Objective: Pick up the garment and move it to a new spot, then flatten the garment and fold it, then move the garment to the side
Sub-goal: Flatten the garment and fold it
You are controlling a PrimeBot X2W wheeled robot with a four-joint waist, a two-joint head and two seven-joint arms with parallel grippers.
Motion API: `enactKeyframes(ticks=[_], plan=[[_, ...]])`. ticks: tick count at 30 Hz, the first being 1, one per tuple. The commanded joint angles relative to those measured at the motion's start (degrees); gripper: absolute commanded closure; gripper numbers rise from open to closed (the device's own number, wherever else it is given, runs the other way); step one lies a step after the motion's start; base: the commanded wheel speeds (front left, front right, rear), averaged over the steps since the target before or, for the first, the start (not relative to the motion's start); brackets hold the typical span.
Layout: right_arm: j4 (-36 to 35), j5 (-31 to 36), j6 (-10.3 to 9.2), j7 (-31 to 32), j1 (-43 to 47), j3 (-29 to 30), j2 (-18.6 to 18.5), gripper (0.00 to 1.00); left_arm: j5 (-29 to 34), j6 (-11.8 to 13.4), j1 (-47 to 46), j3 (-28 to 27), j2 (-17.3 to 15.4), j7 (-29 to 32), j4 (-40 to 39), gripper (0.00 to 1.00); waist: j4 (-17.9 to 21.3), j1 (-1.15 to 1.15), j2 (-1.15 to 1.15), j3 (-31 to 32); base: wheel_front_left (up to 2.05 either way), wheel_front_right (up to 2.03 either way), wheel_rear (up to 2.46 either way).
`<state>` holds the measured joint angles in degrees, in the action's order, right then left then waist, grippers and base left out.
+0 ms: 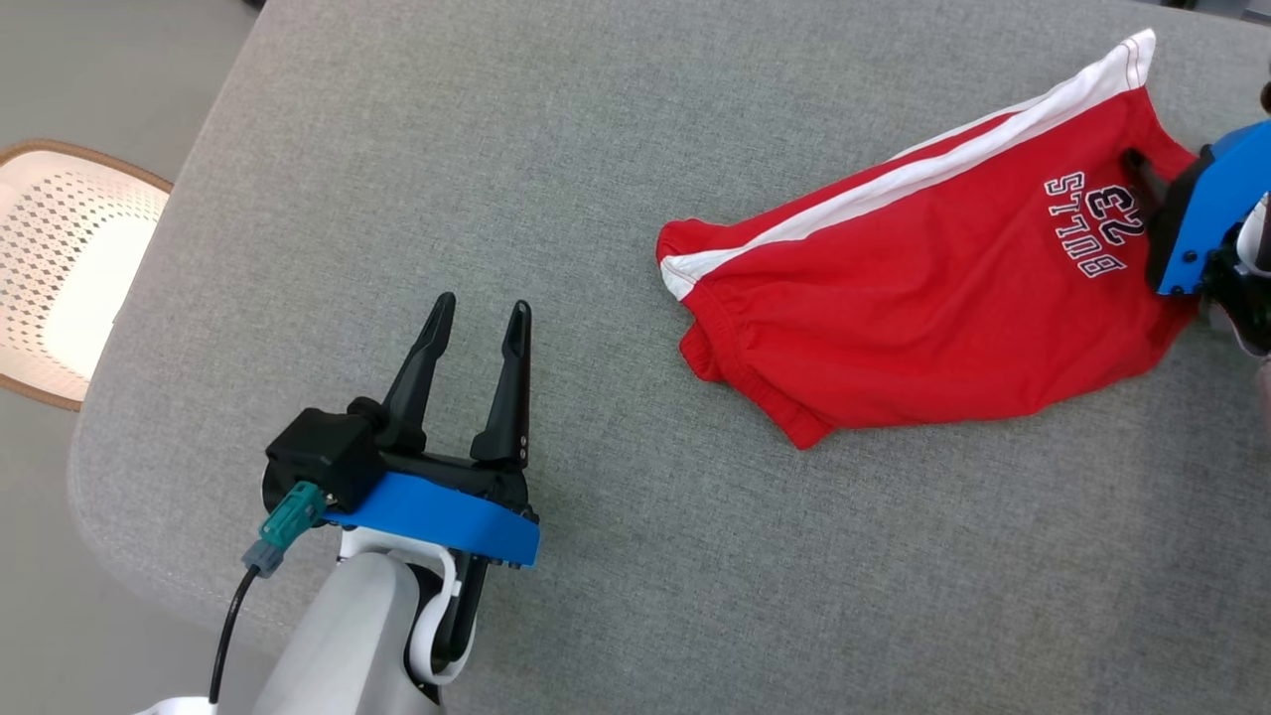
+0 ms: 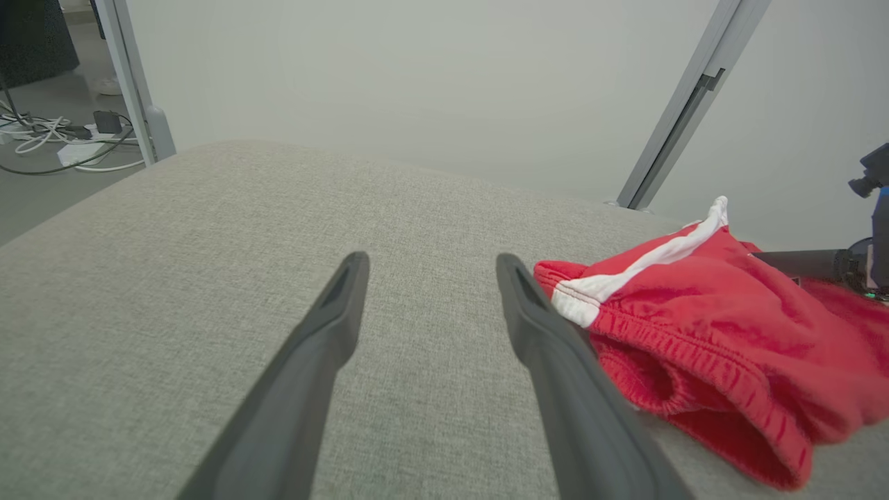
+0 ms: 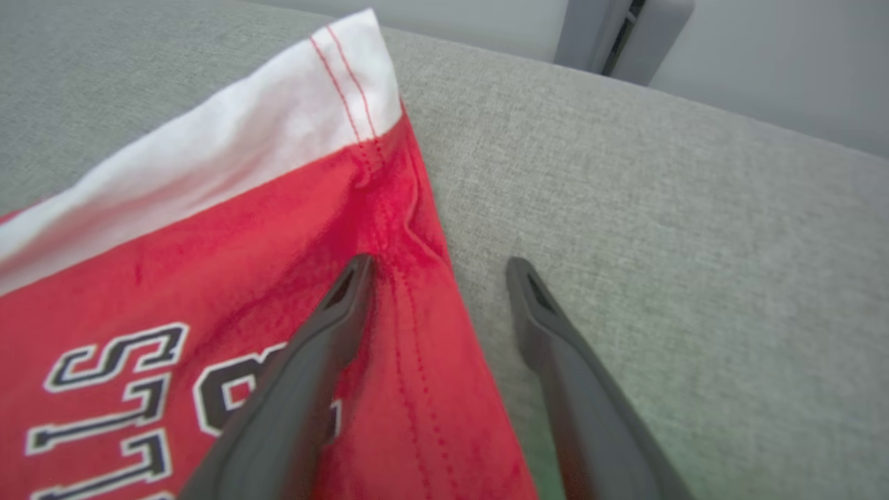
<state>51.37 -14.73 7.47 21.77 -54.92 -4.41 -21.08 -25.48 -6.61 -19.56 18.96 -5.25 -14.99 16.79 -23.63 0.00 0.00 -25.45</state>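
Note:
The garment (image 1: 923,298) is a pair of red shorts with a white side stripe and "BULLS 23" print, lying crumpled on the right part of the grey fabric surface (image 1: 496,149). My left gripper (image 1: 482,306) hovers open at the lower left, well clear of the shorts; in the left wrist view the left gripper (image 2: 430,260) has the garment (image 2: 722,326) just right of its right finger. My right gripper (image 1: 1142,174) is at the shorts' right hem. In the right wrist view the right gripper (image 3: 437,267) stands open astride the hem of the garment (image 3: 208,243), left finger on cloth, right finger over bare surface.
A white perforated basket with a tan rim stands off the surface's left edge. Cables (image 2: 55,139) lie on the floor beyond the far corner. A slanted metal post (image 2: 687,104) rises behind the surface.

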Motion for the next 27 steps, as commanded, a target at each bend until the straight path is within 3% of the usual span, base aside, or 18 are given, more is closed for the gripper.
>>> enactKeyframes(ticks=[1, 2, 3, 4, 15, 27], plan=[[1.77, 0.39, 0.12, 1.47, 1.21, -1.25, 1.20, 0.00, 0.59, -0.38, 0.45, -0.60, 0.18, -0.25, 0.06, 0.00, -0.04, 0.00, 0.00, 0.00, 0.00, 0.00, 0.00], [2.06, 0.13, 0.13, 1.91, 1.36, -1.98, 1.61, 0.26, 0.79, -0.49, 0.50, -0.77, 0.36, -0.25, 0.05, 0.00, -0.01, 0.00, 0.00, 0.07, 0.00, 0.00, 0.00], [2.06, -0.21, 0.15, 2.08, 1.47, -2.76, 1.90, 0.80, 0.99, -0.52, 0.51, -0.94, 0.54, -0.25, 0.10, 0.00, 0.06, 0.00, 0.00, 0.15, 0.00, 0.00, 0.00], [2.00, -0.51, 0.18, 2.26, 1.66, -3.49, 1.98, 1.00, 1.07, -0.58, 0.56, -1.07, 0.68, -0.25, 0.18, 0.00, 0.20, 0.00, 0.00, 0.28, 0.00, 0.00, 0.00], [-2.38, -2.07, 0.04, -3.40, 4.32, -4.13, -1.75, 1.00, 1.79, -0.95, 2.06, -2.07, 0.04, -0.25, 1.56, 0.00, 4.71, 0.00, 0.00, 4.11, 0.00, 0.00, 0.00], [-9.97, 7.53, 0.04, -5.24, 13.59, 6.35, -2.00, 1.00, 1.46, -0.98, 4.70, -1.48, -2.74, -0.25, 2.25, 0.00, 10.55, 0.00, 0.00, 9.56, 0.00, 0.00, 0.00]])
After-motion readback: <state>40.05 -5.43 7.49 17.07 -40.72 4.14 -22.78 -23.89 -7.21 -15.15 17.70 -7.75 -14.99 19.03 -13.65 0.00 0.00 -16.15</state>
